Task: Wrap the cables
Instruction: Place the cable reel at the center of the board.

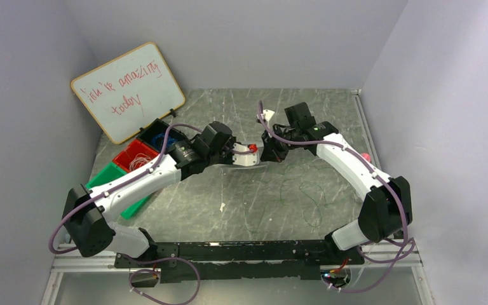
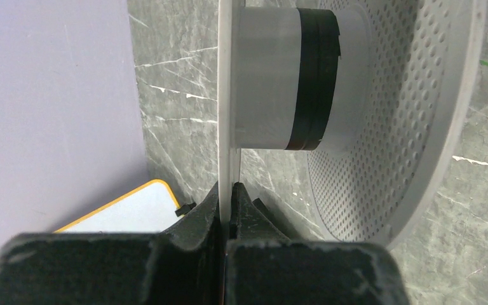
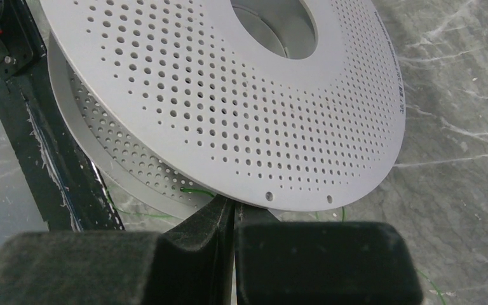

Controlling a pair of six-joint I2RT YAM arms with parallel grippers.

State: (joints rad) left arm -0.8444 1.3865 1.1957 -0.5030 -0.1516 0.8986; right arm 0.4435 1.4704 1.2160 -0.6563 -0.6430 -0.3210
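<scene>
Clamping the thin rim of a round white perforated plastic spool (image 3: 229, 95), my left jaws are pressed tight on one flange, whose edge runs straight out between them. Past that flange sits the spool's pale hub, ringed by a band of black tape (image 2: 314, 76), and beyond it the second, hole-dotted flange. My right jaws are pressed together too, their tips just under the rim of the spool on the side opposite my left ones. The thin dark-green cables (image 3: 198, 190) show as a hair-fine strand coming out of the gap between the spool's two flanges and running down to the tip of my right jaws; I cannot tell whether it is pinched there. More loose green strands lie on the grey marbled table (image 1: 229, 210) near the spool, on my right arm's (image 1: 349, 159) side. My left arm (image 1: 140, 181) reaches the spool from the other side. Well off to the left of the spool stand a green bin (image 1: 105, 176), a red bin (image 1: 136, 154) and a black bin (image 1: 155, 133), with a yellow-framed whiteboard (image 1: 127, 89) leaning just beyond them.
</scene>
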